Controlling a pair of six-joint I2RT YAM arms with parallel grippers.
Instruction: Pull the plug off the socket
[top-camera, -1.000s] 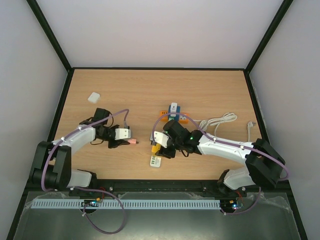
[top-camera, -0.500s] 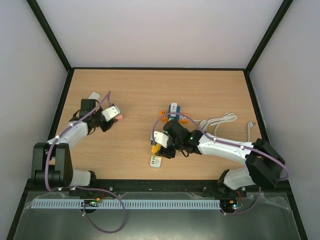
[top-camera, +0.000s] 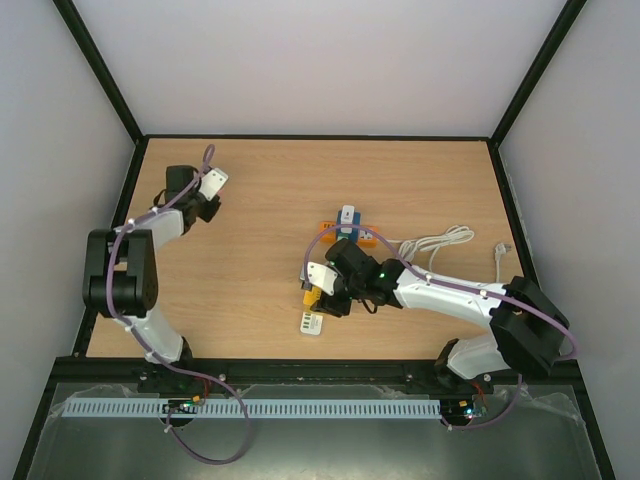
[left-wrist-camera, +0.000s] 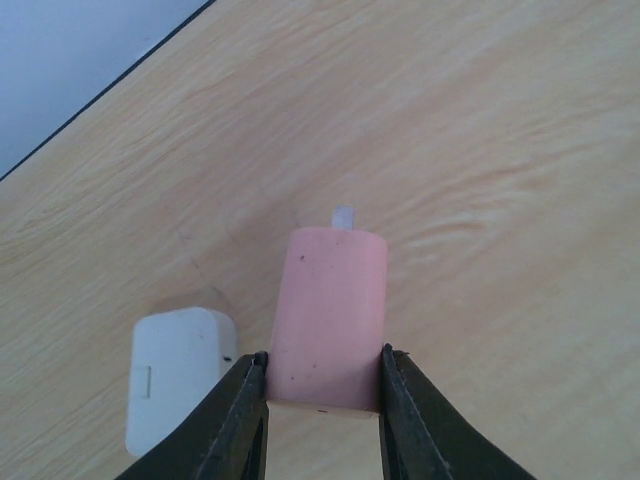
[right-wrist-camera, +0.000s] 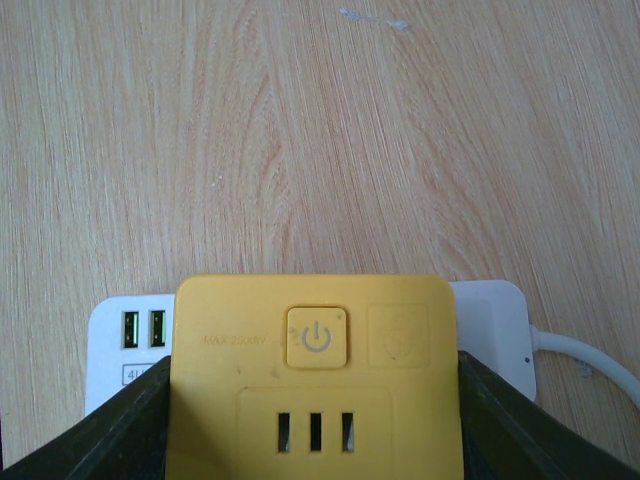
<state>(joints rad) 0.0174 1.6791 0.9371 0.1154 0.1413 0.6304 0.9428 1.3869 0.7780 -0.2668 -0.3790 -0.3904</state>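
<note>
The pink plug (left-wrist-camera: 328, 310) is clamped between the two black fingers of my left gripper (left-wrist-camera: 322, 356), and a metal prong shows at its far end. It hangs just above the wood, free of the socket. In the top view my left gripper (top-camera: 212, 183) is at the far left of the table. The yellow socket (right-wrist-camera: 314, 370), with a power button and three slots, sits on a white base (right-wrist-camera: 120, 335) with green USB ports. My right gripper (right-wrist-camera: 314, 368) is shut on the socket's two sides, in front of the table's middle (top-camera: 315, 292).
A white adapter block (left-wrist-camera: 180, 375) lies on the wood just left of the pink plug. An orange and blue socket block with a white plug (top-camera: 346, 228) sits behind my right gripper. A coiled white cable (top-camera: 440, 243) trails to the right. The table's left rim (top-camera: 128, 200) is close to my left arm.
My left arm has swung further back and to the left, carrying the pink plug away from the socket. My right arm and the yellow socket have not moved.
</note>
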